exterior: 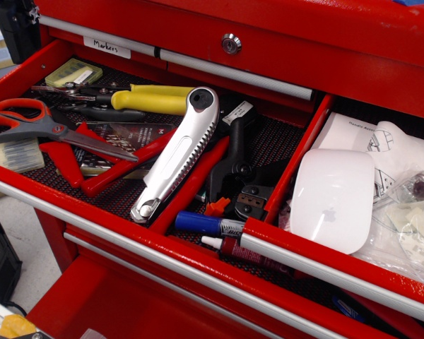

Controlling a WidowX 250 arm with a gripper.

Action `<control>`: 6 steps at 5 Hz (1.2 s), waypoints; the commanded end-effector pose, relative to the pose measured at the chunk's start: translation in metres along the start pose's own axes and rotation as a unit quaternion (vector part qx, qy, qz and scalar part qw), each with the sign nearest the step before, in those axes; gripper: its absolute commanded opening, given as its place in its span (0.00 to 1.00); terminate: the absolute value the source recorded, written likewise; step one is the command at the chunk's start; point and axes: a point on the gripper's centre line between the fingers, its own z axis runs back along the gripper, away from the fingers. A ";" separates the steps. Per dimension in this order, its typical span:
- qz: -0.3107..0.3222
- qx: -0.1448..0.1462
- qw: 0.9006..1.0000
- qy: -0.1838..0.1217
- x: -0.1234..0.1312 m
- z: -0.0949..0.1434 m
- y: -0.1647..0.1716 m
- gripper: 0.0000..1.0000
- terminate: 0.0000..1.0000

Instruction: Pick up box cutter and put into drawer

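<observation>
Lying diagonally among hand tools in the wide mesh-lined drawer, the box cutter points its black knob up and away and its narrow silver tip down toward the front rail. Its toothed edge faces right. It rests across the red-handled pliers. Left of the box cutter lie the orange-handled scissors; above and left of it sits the yellow-handled tool. Right of the box cutter, beyond a red divider, stands the smaller red drawer with its silver pull rail, open, holding the white mouse on white papers. No gripper can be made out clearly, so its jaws cannot be judged.
</observation>
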 end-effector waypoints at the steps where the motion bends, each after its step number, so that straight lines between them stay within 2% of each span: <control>1: 0.000 0.000 1.000 0.000 0.000 0.000 0.000 1.00 0.00; 2: -0.027 0.003 0.999 -0.025 0.009 0.001 -0.051 1.00 0.00; 3: -0.020 0.007 0.999 -0.045 0.014 0.001 -0.102 1.00 0.00; 4: 0.008 0.023 0.998 -0.066 0.016 -0.013 -0.153 1.00 0.00; 5: 0.015 0.001 0.995 -0.094 0.018 -0.032 -0.200 1.00 0.00; 6: 0.042 0.009 0.992 -0.118 0.030 -0.054 -0.204 1.00 0.00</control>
